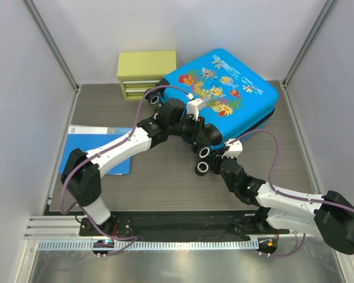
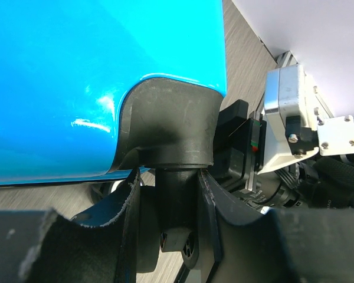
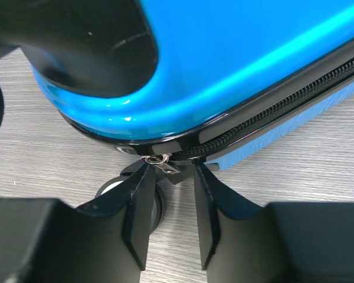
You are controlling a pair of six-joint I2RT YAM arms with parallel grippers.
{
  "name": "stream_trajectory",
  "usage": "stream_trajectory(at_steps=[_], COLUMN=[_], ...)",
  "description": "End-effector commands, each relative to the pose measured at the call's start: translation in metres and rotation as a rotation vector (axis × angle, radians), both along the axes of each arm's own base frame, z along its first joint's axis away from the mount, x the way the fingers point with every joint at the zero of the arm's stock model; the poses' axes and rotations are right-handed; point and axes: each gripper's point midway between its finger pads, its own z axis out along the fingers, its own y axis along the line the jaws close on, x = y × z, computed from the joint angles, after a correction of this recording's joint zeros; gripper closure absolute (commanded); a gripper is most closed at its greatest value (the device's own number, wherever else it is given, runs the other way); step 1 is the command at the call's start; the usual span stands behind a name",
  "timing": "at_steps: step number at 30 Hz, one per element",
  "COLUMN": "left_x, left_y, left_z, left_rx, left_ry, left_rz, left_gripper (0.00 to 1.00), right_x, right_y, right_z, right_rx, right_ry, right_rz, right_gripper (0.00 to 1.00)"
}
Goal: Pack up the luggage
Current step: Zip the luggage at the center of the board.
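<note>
The luggage [image 1: 224, 88] lies closed at the back right of the table, bright blue with a fish print on its lid. In the left wrist view its blue shell [image 2: 76, 76] fills the top left. My left gripper [image 1: 207, 137] [image 2: 168, 174] is shut on the black wheel stem [image 2: 174, 194] at the case's near corner. In the right wrist view my right gripper [image 1: 219, 154] [image 3: 171, 168] stands open at the zipper seam [image 3: 271, 121]. The metal zipper pull [image 3: 160, 160] lies between the fingertips, against the left one, not pinched.
A yellow-green drawer box [image 1: 146, 73] stands at the back, left of the case. A flat blue folder [image 1: 97, 147] lies at the left edge. Two black wheels [image 1: 202, 160] stick out between the arms. Grey walls enclose the table on three sides.
</note>
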Motion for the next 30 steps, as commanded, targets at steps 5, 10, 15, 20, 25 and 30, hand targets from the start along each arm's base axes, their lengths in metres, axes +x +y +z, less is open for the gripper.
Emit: stream_trajectory(at_steps=[5,10,15,20,25,30], left_x=[-0.021,-0.02,-0.02,-0.02,-0.018,-0.018], left_y=[-0.003,-0.003,-0.003,-0.004,-0.003,-0.004], left_z=[0.057,0.055,0.054,0.052,0.05,0.048], left_rx=[-0.139,-0.136,-0.135,-0.132,-0.126,-0.123], left_ry=[-0.056,-0.054,-0.054,-0.05,-0.054,-0.048], left_rz=[-0.082,-0.08,-0.081,-0.08,-0.073,-0.076], left_gripper=[1.0,1.0,1.0,1.0,1.0,1.0], right_x=[0.008,0.005,0.002,-0.001,-0.006,-0.009], right_y=[0.014,0.016,0.016,0.008,-0.007,-0.012], right_z=[0.036,0.043,0.048,0.05,0.056,0.056], right_rx=[0.183,0.211,0.231,0.224,0.242,0.221], right_ry=[-0.103,-0.127,-0.161,-0.178,-0.206,-0.216], right_rz=[-0.004,0.019,0.047,0.035,-0.001,0.0], right_gripper=[0.73,0.78,0.84,0.99,0.99,0.99])
